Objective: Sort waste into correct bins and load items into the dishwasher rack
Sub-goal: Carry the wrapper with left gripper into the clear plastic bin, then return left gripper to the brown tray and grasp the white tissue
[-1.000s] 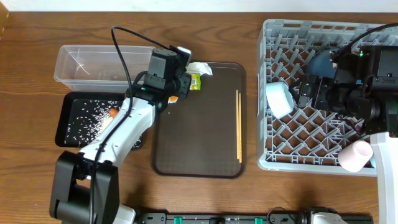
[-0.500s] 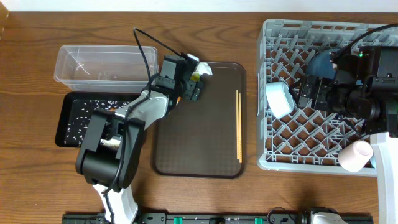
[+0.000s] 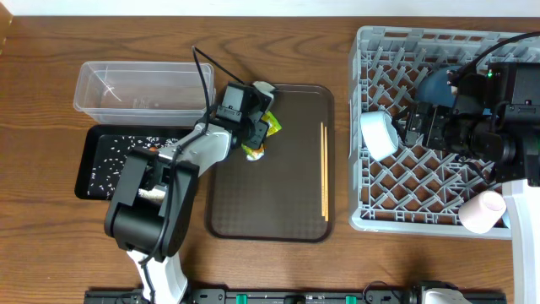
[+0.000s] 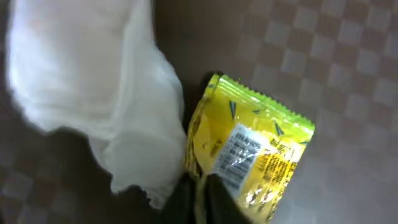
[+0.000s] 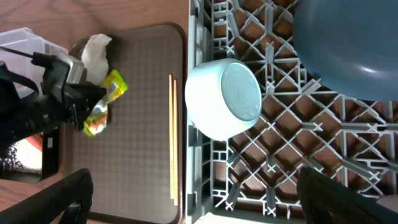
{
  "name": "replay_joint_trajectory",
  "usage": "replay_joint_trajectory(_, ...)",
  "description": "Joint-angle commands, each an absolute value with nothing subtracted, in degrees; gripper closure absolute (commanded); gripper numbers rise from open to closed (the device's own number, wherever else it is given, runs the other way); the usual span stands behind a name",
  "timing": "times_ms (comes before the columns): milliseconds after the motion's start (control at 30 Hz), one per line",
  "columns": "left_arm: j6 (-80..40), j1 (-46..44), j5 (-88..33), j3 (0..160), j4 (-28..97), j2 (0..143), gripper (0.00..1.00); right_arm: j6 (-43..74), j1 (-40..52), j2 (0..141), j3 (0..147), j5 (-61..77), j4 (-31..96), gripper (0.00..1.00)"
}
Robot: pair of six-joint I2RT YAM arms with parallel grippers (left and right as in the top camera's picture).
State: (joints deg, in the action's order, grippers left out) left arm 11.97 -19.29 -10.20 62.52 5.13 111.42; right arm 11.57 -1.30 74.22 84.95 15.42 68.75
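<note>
My left gripper is shut on the edge of the yellow-green printed wrapper, over the back left of the brown serving tray. In the left wrist view my gripper pinches the wrapper beside the crumpled white paper. The paper lies at the tray's back corner. The chopsticks lie on the tray's right side. My right gripper is open over the grey rack, next to the white-and-blue bowl and the dark blue dish. The carrot piece is partly visible in the black tray, and the blue cup is not visible.
The clear tub stands at the back left. The black tray, with white grains in it, lies in front of the tub. A pink cup lies at the rack's front right corner. My left arm crosses the black tray's right end.
My left gripper has moved down to the wrapper, beside the white paper. The right arm has not moved.
</note>
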Motion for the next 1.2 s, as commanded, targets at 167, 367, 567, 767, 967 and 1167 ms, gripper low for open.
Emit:
replay_joint_trajectory(167,10.2,-20.1,-11.4,62.6,12.0,101.1,0.94,12.2,-0.8,74.3,85.1,15.2,69.0,0.03)
replay_joint_trajectory(367,10.2,-19.8,-4.6,62.6,14.1,90.0,0.94,12.2,-0.8,74.3,85.1,15.2,69.0,0.03)
replay_joint_trajectory(567,10.5,-14.9,11.2,62.6,9.1,86.5,0.94,12.2,-0.8,74.3,85.1,15.2,69.1,0.03)
replay_joint_trajectory(767,8.7,-4.7,7.0,62.6,2.6,91.6,0.94,12.2,-0.8,74.3,85.1,15.2,69.0,0.03)
replay_joint_trajectory(967,1.7,-0.1,5.6,62.6,-4.9,97.2,0.60,12.4,-0.8,74.3,85.1,15.3,69.1,0.04)
replay_joint_trajectory(1167,1.6,-0.3,4.4,62.6,-3.0,93.6,0.41,12.4,-0.8,74.3,85.1,15.2,69.2,0.03)
